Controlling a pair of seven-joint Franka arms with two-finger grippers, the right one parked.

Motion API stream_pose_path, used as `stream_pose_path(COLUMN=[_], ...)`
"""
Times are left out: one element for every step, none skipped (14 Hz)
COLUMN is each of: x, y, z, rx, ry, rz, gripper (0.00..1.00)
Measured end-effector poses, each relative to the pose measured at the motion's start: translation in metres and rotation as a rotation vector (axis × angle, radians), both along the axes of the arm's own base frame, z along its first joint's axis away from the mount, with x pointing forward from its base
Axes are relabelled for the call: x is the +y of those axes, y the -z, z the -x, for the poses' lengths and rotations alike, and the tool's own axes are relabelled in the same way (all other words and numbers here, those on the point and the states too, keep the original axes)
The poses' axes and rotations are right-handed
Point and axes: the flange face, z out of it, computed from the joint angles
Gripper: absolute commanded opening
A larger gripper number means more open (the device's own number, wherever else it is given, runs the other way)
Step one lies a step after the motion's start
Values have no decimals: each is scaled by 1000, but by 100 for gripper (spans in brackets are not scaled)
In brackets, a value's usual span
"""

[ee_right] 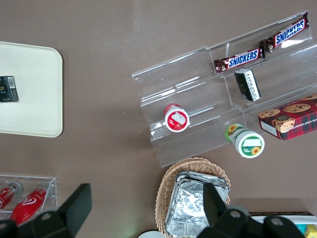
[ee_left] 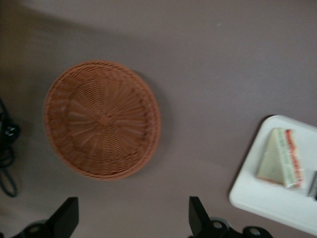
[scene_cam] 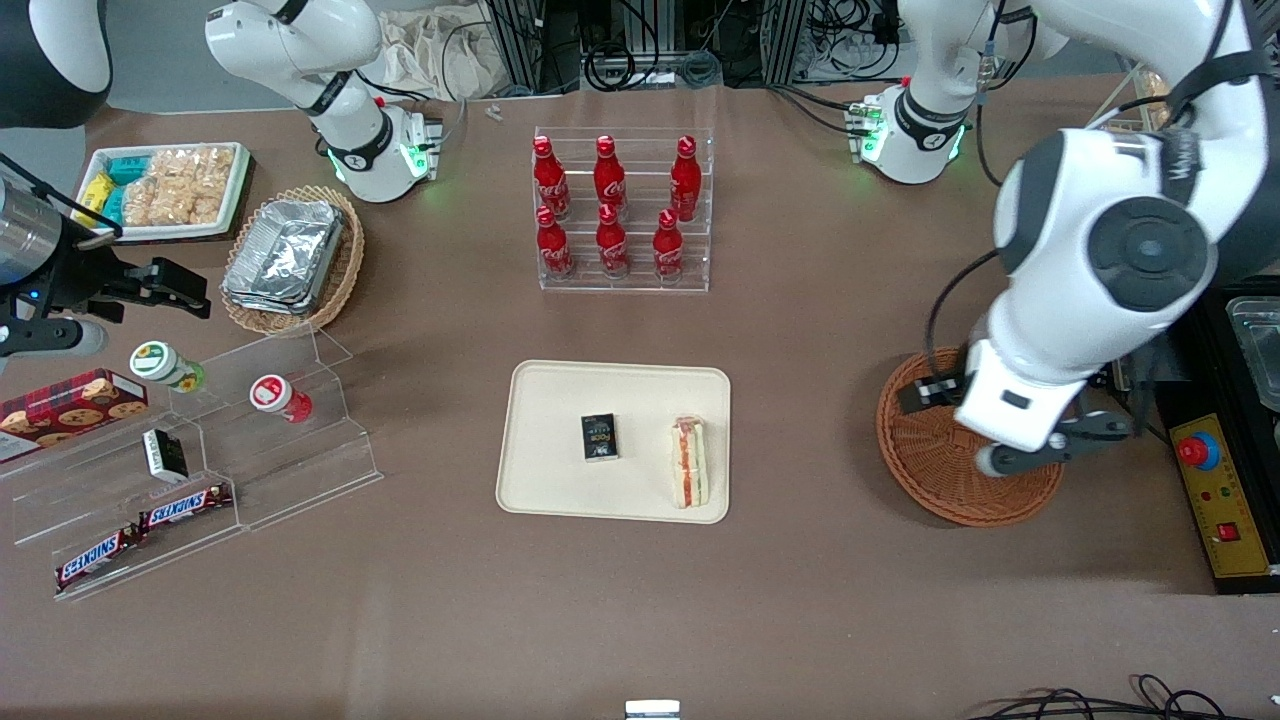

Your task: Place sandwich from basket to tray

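Note:
The sandwich (scene_cam: 689, 462) lies on the cream tray (scene_cam: 545, 450), at the tray's side toward the working arm. It also shows in the left wrist view (ee_left: 280, 158) on the tray (ee_left: 267, 198). The reddish-brown wicker basket (scene_cam: 930, 470) sits toward the working arm's end of the table, and the wrist view shows the basket (ee_left: 101, 119) holding nothing. My left gripper (scene_cam: 1055, 443) hovers above the basket, well apart from the tray. In the wrist view the gripper (ee_left: 131, 208) is open, with nothing between the fingers (ee_left: 198, 215).
A small black box (scene_cam: 600, 437) lies on the tray beside the sandwich. A clear rack of red bottles (scene_cam: 622, 210) stands farther from the front camera. A tan basket of foil containers (scene_cam: 290, 258), clear snack shelves (scene_cam: 200, 470) and a white snack tray (scene_cam: 165, 188) lie toward the parked arm's end.

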Motion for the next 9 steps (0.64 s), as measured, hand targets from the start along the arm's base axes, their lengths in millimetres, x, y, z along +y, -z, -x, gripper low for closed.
stream_pose_path(x=[30,54,71,79,81,82,86,92,99], y=[10,24,42,55,63,62,56,49,41], z=[2,7,14,24,34,39,39,37,34], rx=[-1,-13,-26,-33,-28,-26,-35,-49,-64], ry=[18,34,43,51,68,102,139,160,165], rz=[4,15,28,41,51,58,62,62,60], gripper=[100,100,100,100,100,100,100,100,100])
